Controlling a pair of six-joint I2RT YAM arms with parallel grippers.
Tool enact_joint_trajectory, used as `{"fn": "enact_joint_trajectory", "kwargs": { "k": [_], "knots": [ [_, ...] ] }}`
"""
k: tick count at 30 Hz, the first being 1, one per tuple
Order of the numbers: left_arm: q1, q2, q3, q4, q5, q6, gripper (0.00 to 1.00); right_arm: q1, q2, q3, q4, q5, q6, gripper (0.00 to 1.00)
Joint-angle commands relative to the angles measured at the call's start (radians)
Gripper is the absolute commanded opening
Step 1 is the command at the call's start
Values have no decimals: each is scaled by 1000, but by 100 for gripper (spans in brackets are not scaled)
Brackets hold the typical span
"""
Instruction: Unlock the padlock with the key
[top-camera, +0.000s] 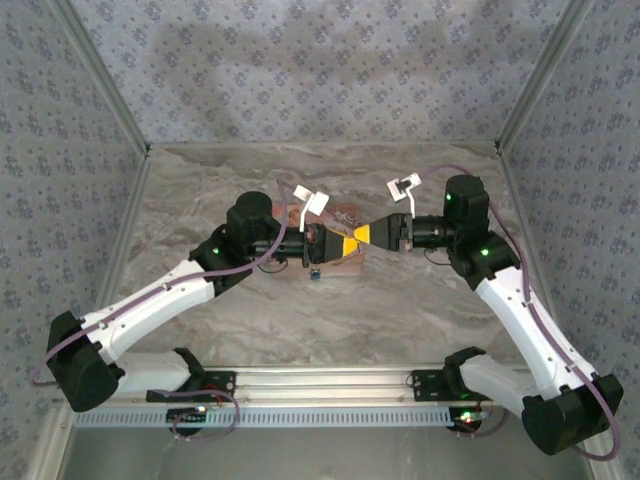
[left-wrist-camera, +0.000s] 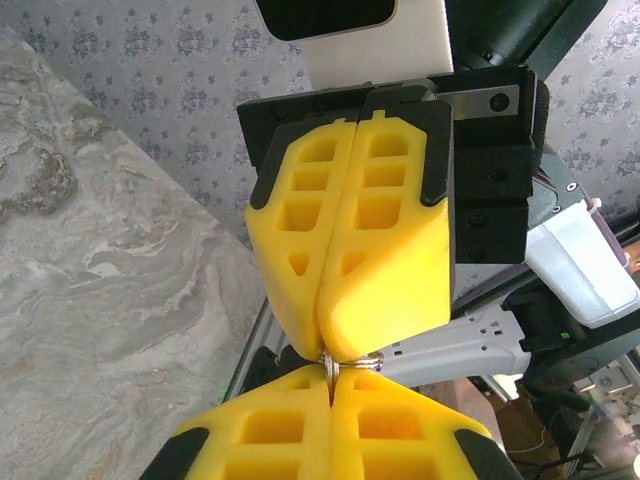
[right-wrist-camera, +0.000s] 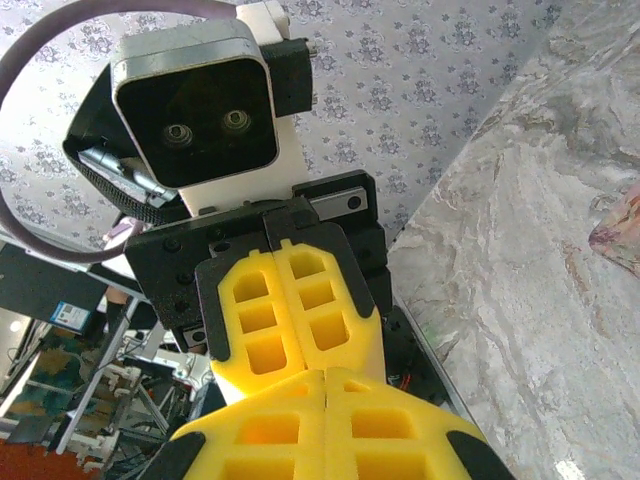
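Observation:
My two grippers meet tip to tip above the table's middle. In the left wrist view the left gripper (left-wrist-camera: 332, 388) is shut on the thin metal key (left-wrist-camera: 331, 366), whose ring (left-wrist-camera: 366, 361) sticks out sideways. The right gripper (left-wrist-camera: 326, 345) comes from the opposite side and is shut on the same key at its ring end. From above, the left gripper (top-camera: 341, 243) and the right gripper (top-camera: 364, 237) touch noses. The padlock (top-camera: 315, 272), tiny and bluish, lies on the table just below the left gripper. In the right wrist view the key is hidden between the right gripper (right-wrist-camera: 326, 377) and the left fingers (right-wrist-camera: 262, 330).
A pink illustrated box (top-camera: 340, 213) lies flat under the two grippers; its corner (right-wrist-camera: 622, 222) shows in the right wrist view. The marble table (top-camera: 400, 310) is bounded by patterned walls (top-camera: 320, 70) at the back and sides, with the arm bases on a rail (top-camera: 330, 395) in front.

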Motion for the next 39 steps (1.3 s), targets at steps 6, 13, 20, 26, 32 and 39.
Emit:
{"fn": "enact_joint_trajectory", "kwargs": {
  "k": [6,13,20,26,32,39],
  "knots": [
    [-4,-41,18,-6,-35,30,22,-28,-23,1,28,-2,28,0],
    [-3,-47,10,-8,-43,32,11,-34,-22,-4,45,-6,43,0],
    [3,-43,13,-11,-45,36,0,-37,-22,-8,46,-5,41,0],
    [16,-38,34,-79,-45,53,0,-61,-25,-5,-32,20,-20,44],
    [14,0,92,-145,25,70,0,-49,-26,-6,-32,20,-33,56],
    [13,27,140,-196,63,94,0,-7,-17,-3,-47,-4,-54,39]
  ]
}}
